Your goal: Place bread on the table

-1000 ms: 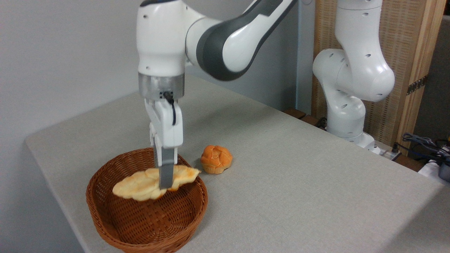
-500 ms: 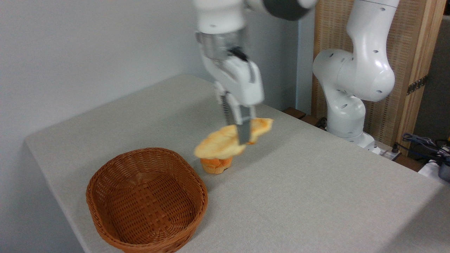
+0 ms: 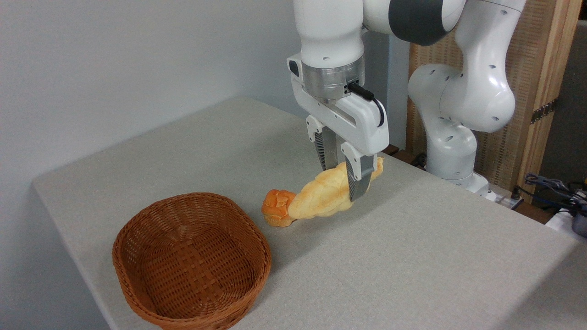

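Overhead, arm bent down; gripper (image 3: 343,176) points downward, letting go of bread (image 3: 328,195), tilted above table (image 3: 412,247).

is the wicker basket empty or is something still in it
Empty. The wicker basket shows only bare weave inside; the braided loaf is outside it, being let go by the gripper.

The light is bright, even and soft. The picture is sharp, without blur or glare. The basket (image 3: 191,261) throws a faint shadow rightwards on the table (image 3: 412,256).
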`<state>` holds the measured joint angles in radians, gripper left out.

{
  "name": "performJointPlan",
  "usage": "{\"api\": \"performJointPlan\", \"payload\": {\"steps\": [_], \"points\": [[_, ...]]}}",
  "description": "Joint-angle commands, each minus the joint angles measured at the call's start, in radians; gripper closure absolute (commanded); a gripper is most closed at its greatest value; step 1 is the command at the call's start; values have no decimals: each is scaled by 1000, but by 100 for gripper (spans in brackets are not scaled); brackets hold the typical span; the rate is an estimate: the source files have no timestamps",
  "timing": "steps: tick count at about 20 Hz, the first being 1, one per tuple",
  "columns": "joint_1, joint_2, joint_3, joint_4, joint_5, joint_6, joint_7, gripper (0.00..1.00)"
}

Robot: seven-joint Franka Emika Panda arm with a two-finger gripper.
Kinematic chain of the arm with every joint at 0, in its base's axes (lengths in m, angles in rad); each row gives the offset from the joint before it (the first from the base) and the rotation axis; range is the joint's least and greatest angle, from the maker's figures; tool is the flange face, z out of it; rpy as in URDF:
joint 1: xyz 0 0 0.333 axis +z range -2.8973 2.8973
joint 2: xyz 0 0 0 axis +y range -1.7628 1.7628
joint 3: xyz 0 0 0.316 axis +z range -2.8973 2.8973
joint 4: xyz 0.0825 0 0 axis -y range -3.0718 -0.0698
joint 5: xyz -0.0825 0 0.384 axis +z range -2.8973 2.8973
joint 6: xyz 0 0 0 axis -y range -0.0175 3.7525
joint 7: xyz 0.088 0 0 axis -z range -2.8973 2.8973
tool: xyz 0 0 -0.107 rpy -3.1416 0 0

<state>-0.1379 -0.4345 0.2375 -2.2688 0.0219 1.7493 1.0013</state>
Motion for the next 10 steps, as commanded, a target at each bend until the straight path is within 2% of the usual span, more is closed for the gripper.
{"api": "performJointPlan", "payload": {"steps": [1,4,8,10], "points": [[-12,8,6,9,-23,-8,-12,0],[-14,10,5,14,-36,-5,-4,0],[-15,14,3,93,-112,9,-16,0],[-17,42,-19,167,-148,-8,-73,0]]}}
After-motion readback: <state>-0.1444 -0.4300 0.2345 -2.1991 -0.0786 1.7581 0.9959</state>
